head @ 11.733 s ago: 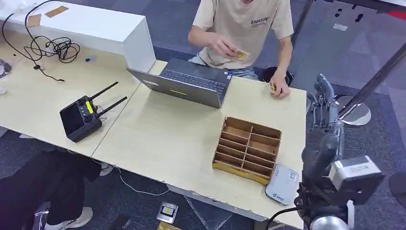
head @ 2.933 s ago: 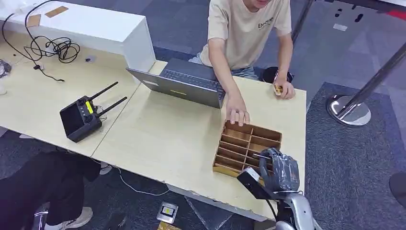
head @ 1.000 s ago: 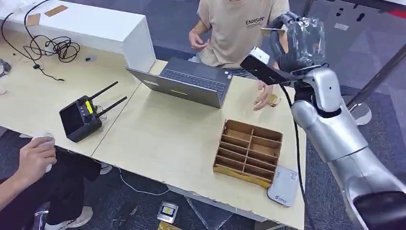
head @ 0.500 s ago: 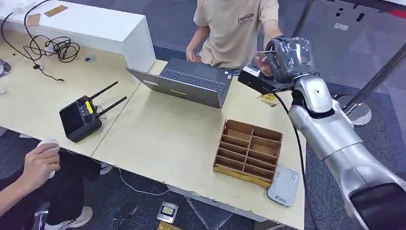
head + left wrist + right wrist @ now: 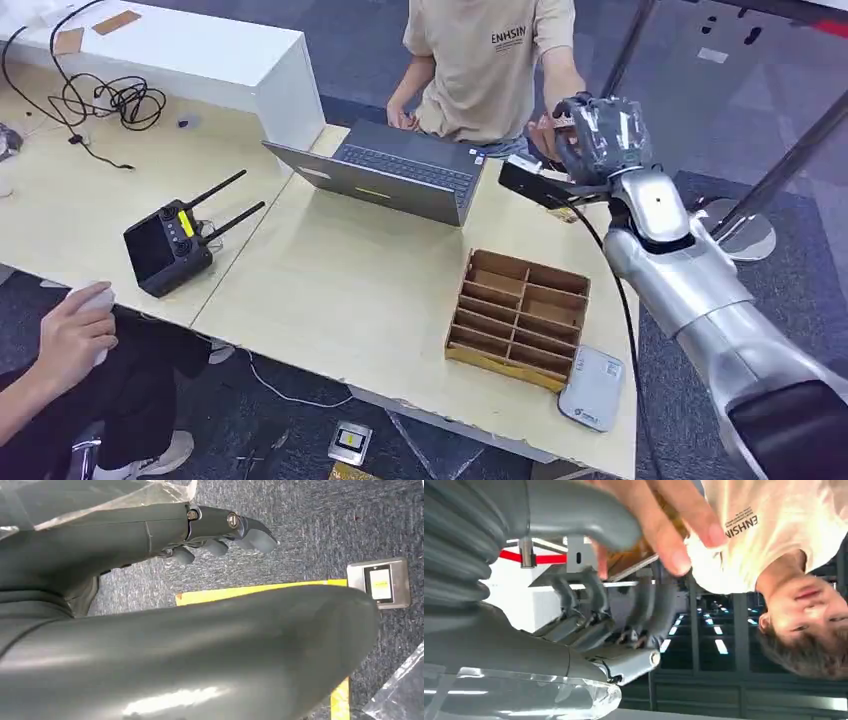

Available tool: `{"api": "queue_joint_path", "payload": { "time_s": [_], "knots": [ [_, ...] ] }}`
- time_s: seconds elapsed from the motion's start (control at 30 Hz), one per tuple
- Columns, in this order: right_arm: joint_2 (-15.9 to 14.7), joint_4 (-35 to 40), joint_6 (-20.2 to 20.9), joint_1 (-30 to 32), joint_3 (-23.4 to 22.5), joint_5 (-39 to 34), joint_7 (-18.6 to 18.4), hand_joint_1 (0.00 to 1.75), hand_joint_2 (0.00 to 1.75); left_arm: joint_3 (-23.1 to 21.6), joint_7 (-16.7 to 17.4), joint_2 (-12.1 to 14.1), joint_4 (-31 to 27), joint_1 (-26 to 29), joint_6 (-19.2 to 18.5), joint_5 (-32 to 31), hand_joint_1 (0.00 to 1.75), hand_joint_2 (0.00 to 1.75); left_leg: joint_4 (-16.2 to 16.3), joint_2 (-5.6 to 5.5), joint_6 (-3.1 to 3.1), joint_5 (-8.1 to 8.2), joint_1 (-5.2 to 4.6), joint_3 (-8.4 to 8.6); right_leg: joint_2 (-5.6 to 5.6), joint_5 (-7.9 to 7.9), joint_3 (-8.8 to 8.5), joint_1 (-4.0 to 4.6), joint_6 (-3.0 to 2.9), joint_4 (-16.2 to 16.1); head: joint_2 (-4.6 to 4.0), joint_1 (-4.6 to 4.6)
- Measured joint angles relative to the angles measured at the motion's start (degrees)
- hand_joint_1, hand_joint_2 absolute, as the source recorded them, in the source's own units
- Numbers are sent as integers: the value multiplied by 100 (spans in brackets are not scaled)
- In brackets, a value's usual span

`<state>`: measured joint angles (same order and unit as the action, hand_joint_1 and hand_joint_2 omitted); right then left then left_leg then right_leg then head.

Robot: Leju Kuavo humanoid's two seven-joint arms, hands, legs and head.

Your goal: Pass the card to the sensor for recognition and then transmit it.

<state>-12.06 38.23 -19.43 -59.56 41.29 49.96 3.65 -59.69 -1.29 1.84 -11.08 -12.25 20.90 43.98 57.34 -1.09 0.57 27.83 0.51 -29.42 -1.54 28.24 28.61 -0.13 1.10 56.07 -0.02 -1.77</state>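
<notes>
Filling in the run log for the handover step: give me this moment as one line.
stage: handover | right hand raised, card in it | person's hand on card | left hand empty

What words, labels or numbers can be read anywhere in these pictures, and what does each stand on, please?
"ENHSIN": chest of the person's beige T-shirt, shown upside down in the right wrist view.
Print on the grey card sensor: too small to read.
Floor plate's label: too blurred to read.

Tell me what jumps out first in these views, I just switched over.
The right hand is raised past the table's far edge, meeting a person's hand that holds the card. Nearer on the table stands an empty wooden divider tray, with the grey card sensor beside it at the near edge.
</notes>
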Motion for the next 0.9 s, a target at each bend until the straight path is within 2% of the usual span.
{"api": "queue_joint_path", "payload": {
  "time_s": [0.3,0.43,0.63,0.77,0.9],
  "knots": [
    [48,-46,-129,-2,0,-85,0,0,0,-68,0,0,0,2,0,-24,0,0,0,0,0,0,0,0,0,0,-1,0,0,0,0,0],
    [57,26,-446,-10,-44,-276,48,0,0,-79,0,2,0,8,7,-11,0,0,0,0,0,0,0,0,0,-1,-1,0,1,0,0,0],
    [55,256,-678,-53,-129,-527,70,0,0,-85,0,2,0,14,20,20,0,0,1,0,0,0,0,0,0,-1,0,0,1,0,0,0],
    [4,886,-1051,124,-365,-1027,37,0,0,-85,-26,4,2,48,59,66,0,0,1,1,0,0,1,4,0,0,-1,0,1,0,0,0],
    [-55,1992,-1202,775,-695,-1303,-251,0,0,-85,-81,7,4,144,140,159,0,0,1,1,0,1,1,4,0,1,-2,1,0,-1,0,2]
  ]
}}
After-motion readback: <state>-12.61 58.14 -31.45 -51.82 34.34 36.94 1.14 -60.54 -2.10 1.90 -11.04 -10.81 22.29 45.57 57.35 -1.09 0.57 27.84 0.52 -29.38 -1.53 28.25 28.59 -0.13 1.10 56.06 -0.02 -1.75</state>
